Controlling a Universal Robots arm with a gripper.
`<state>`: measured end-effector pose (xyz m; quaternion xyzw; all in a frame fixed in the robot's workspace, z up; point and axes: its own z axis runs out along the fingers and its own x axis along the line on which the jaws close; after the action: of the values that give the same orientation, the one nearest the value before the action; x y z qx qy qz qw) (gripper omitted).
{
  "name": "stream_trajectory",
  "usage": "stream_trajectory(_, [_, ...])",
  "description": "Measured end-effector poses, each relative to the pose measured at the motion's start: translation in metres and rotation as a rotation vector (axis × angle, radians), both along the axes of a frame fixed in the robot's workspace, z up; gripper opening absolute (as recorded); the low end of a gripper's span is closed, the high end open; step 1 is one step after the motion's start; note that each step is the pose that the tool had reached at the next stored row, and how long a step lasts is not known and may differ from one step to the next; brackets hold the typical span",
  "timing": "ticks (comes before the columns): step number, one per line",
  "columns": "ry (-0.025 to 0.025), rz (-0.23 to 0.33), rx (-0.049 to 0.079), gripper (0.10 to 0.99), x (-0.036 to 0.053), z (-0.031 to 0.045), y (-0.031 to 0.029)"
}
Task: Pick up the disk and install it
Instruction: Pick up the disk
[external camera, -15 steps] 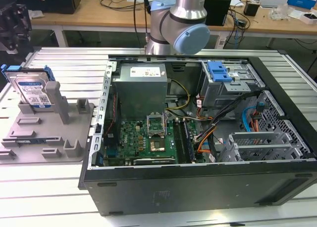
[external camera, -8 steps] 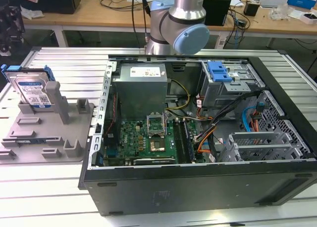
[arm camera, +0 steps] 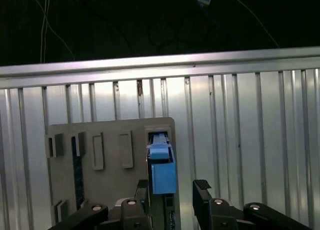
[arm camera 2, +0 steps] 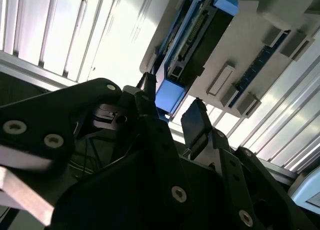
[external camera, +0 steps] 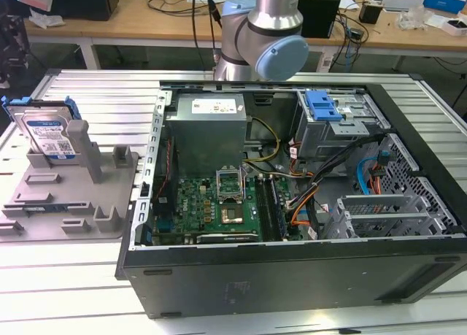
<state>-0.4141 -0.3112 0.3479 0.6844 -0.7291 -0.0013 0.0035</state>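
**Jaws apart, disk parked in its stand**

Here we go: the flat silver-metal hard disk with white-and-blue label and blue plastic carrier bracket [external camera: 49, 134] stands upright on edge in a slot of the grey plastic holder block [external camera: 73, 196]. That's at the exterior view's left, on the ribbed light-metal table [external camera: 95, 87], beside the open black PC tower case [external camera: 292, 276] and not touching it.

The silver-and-blue robot arm [external camera: 266, 36] rises behind the case. In the first wrist view the black two-finger gripper [arm camera: 172, 186] looks down on the holder w/ its fingers [arm camera: 202, 190] spread. There's a clear gap btwn them and nothing is clasped. The disk's blue bracket end lines up in that gap, and the exterior view shows the fingers just above the disk, so I judge the tool close to it. No contact.

Handling, my read: it's a metal body, so stiff and fairly hefty for its size, w/ smooth faces that are prob slippery. It's shock-sensitive, so no knocks. The blue bracket is thinner plastic and may flex. The top edge is exposed above the slot, so the best hold looks to be across the two flat faces near that edge, squarely, not on the bracket tabs.

The case's grey metal drive cage with blue latch [external camera: 323, 105] sits at the far side.
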Motion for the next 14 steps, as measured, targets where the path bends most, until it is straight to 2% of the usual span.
stream_trajectory(3, [0.0053, 0.004, -0.002, 0.482, 0.0, -0.001, -0.0026])
stream_trajectory(14, [0.0053, 0.005, -0.006, 0.482, 0.0002, -0.0038, -0.0021])
